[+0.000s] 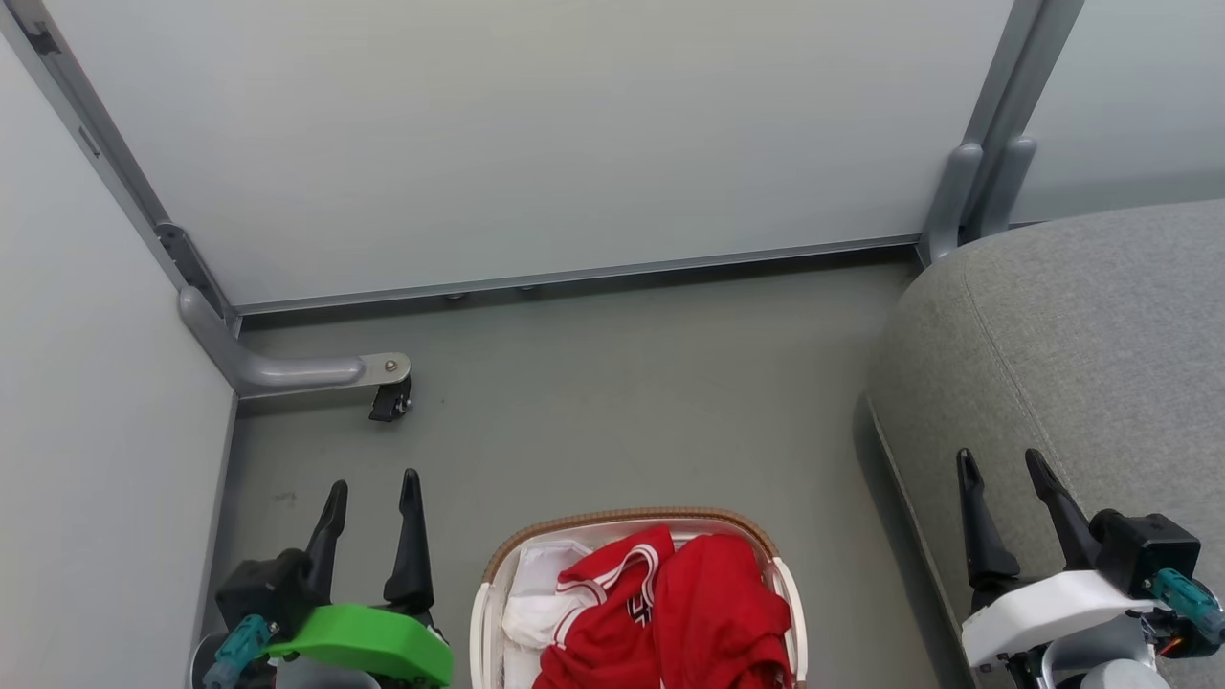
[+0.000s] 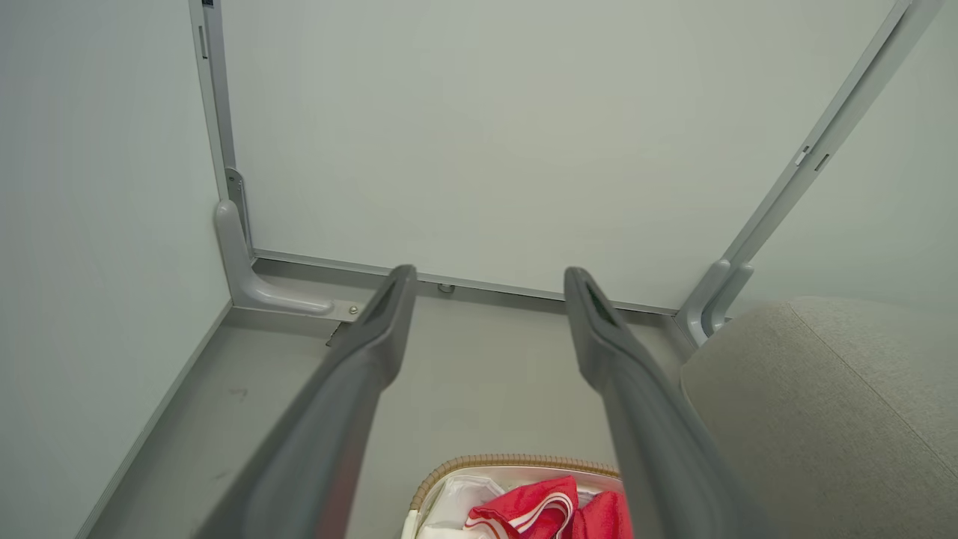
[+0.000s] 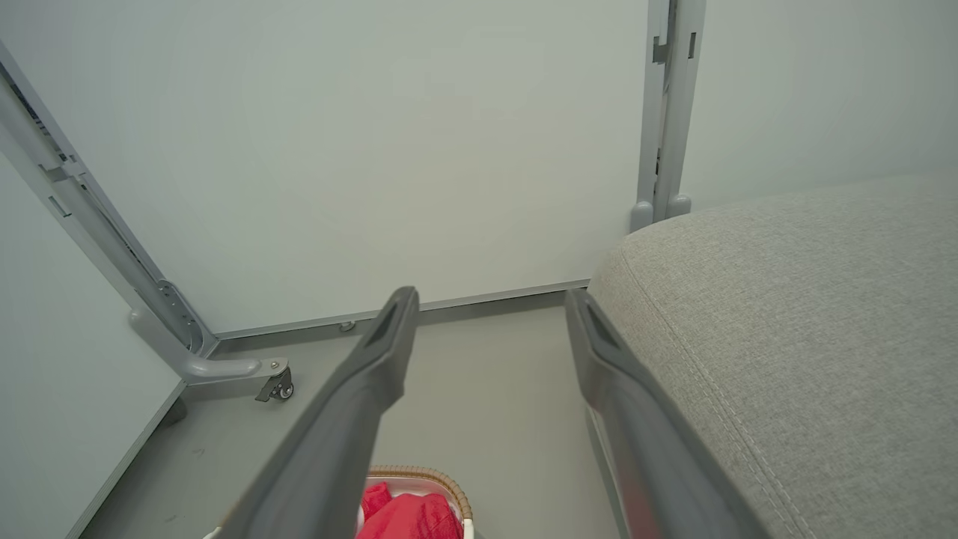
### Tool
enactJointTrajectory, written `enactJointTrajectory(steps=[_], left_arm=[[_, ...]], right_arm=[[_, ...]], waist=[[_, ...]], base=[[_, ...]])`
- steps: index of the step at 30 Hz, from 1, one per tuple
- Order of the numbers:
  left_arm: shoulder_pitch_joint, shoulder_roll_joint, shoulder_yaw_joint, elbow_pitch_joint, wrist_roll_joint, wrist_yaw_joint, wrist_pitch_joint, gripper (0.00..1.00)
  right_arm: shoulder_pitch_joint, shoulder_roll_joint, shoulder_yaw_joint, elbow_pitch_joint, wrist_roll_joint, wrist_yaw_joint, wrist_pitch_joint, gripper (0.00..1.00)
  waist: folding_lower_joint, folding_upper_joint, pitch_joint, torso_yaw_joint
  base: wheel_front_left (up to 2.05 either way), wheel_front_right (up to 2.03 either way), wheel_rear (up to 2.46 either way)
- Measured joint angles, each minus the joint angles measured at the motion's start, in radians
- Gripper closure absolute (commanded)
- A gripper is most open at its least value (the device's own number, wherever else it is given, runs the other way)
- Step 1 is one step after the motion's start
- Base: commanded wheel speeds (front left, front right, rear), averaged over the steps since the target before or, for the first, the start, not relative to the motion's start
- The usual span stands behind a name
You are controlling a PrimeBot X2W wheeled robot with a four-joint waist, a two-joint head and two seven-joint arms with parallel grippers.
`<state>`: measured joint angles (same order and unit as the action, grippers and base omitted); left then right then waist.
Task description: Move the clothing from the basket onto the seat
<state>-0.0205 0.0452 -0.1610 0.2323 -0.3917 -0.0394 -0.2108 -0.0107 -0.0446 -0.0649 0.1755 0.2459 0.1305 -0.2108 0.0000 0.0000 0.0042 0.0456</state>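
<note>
Between the left gripper (image 1: 374, 481) and right gripper (image 1: 1000, 457), the bottom edge cuts off the basket (image 1: 632, 517); the clothing (image 1: 713, 612) hides most of its liner (image 1: 538, 586). The jersey lettering (image 1: 639, 606) is too small to read. Under the right gripper, the seat (image 1: 1101, 316) runs off-frame.

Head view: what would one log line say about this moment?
clothing: in basket | seat: right of basket | left tool: open, empty | right tool: open, empty | pickup: not yet begun

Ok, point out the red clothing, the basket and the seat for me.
clothing (image 1: 691, 622), head view, on the red fabric, mid-pile.
basket (image 1: 622, 517), head view, on its brown woven rim.
seat (image 1: 1081, 335), head view, on the bare grey cushion top.
</note>
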Motion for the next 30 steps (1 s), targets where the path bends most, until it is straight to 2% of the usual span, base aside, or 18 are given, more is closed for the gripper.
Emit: enactJointTrajectory(steps=[30], left_arm=[[0.006,0.002,-0.014,0.074,0.148,0.009,-0.053,0.00]], right_arm=[[0.004,-0.002,0.001,-0.003,-0.222,0.000,-0.051,0.00]], waist=[[0.0000,0.0000,0.009,0.017]], base=[[0.00,0.00,0.00]])
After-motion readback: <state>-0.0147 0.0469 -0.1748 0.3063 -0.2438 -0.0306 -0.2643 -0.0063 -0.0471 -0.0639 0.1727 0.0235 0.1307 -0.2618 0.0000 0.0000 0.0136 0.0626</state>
